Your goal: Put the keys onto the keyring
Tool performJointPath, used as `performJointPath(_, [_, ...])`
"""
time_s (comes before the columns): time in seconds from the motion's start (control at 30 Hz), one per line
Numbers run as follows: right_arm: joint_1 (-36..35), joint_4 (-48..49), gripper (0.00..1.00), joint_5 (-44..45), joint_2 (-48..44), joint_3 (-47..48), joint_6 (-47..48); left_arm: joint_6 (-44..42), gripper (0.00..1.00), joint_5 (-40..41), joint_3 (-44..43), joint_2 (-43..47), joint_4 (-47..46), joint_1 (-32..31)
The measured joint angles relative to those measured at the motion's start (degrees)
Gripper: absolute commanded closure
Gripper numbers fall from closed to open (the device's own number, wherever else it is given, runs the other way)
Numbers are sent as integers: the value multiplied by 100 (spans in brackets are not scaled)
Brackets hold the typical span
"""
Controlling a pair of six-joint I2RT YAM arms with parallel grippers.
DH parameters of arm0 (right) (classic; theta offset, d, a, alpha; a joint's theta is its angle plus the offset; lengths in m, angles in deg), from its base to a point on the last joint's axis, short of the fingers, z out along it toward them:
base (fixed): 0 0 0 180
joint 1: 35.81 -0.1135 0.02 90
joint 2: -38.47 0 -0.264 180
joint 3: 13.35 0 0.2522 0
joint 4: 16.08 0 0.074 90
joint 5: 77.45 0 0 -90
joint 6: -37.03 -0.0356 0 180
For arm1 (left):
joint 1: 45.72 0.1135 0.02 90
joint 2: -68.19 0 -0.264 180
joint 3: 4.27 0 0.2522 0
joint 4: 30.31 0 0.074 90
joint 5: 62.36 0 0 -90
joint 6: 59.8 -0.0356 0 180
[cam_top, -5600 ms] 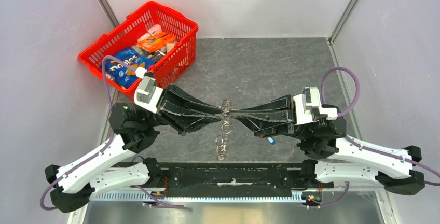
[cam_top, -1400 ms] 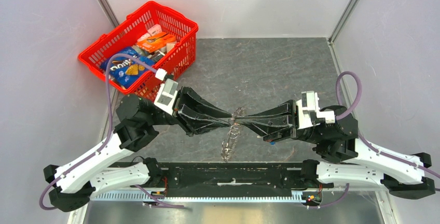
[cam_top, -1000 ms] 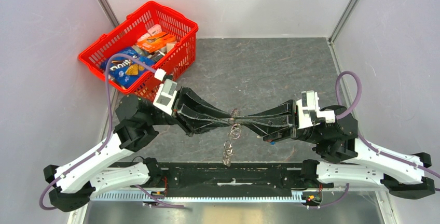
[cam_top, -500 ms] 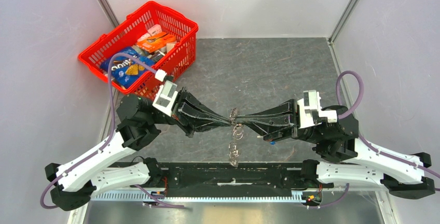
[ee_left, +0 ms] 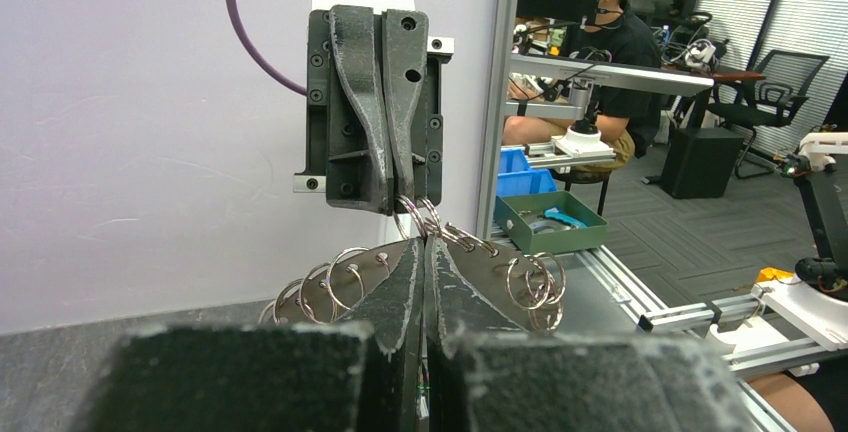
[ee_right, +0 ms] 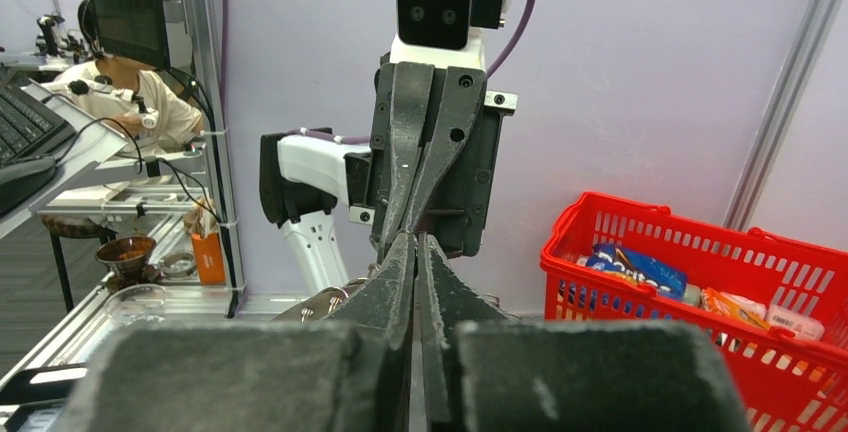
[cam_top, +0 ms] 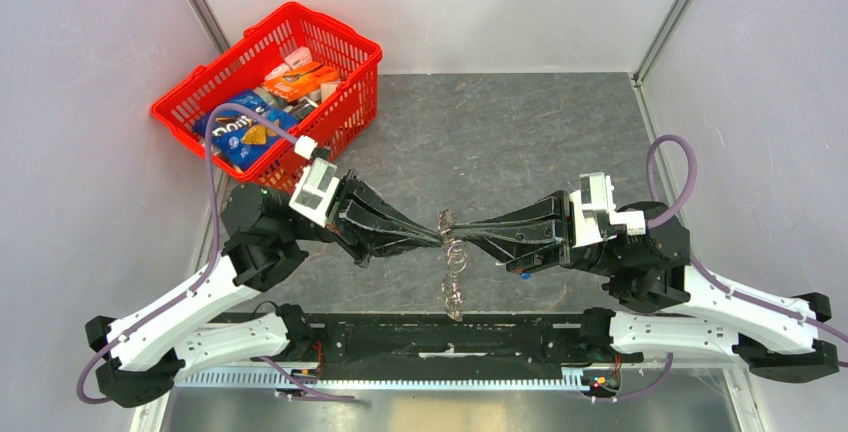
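My left fingers (cam_top: 432, 239) are pressed fully together, with no gap between them. My right fingers (cam_top: 468, 232) are pressed together in the same way. The two pairs point at each other, tip against tip, above the grey surface (cam_top: 520, 132). This meeting point is to the right of the red basket (cam_top: 215, 62) and nearer to my bases than the basket is, well apart from it.

Between the tips I pinch a flat grey strip with silvery rings (cam_top: 456, 255) along its edge. In my left wrist view the thin wire of one ring sits at the tips of the right fingers, and more rings spread out on both sides of my own left tips. In the top view a few rings stand up a little on the far side of the tips, and the rest of the strip goes from the tips toward my bases.

These rings are where the keys should be, but I cannot pick out a single key among them; the wire is thin and partly blurred.

Below the body of my right fingers a small blue thing (cam_top: 524, 275) shows. I cannot tell what it is.

The basket is full of coloured packets (cam_top: 240, 132) and it stands at the far left corner of the surface.
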State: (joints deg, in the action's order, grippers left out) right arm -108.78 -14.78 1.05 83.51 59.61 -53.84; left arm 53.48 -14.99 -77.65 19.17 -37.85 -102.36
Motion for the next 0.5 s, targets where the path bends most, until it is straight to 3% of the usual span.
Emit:
performJointPath(0.3, [0, -822, 62, -26, -326, 264, -42, -7, 98, -70, -9, 44, 225, 0])
performJointPath(0.5, [0, -1609, 59, -81, -452, 826, 15, -11, 98, -240, -136, 35, 560, 0])
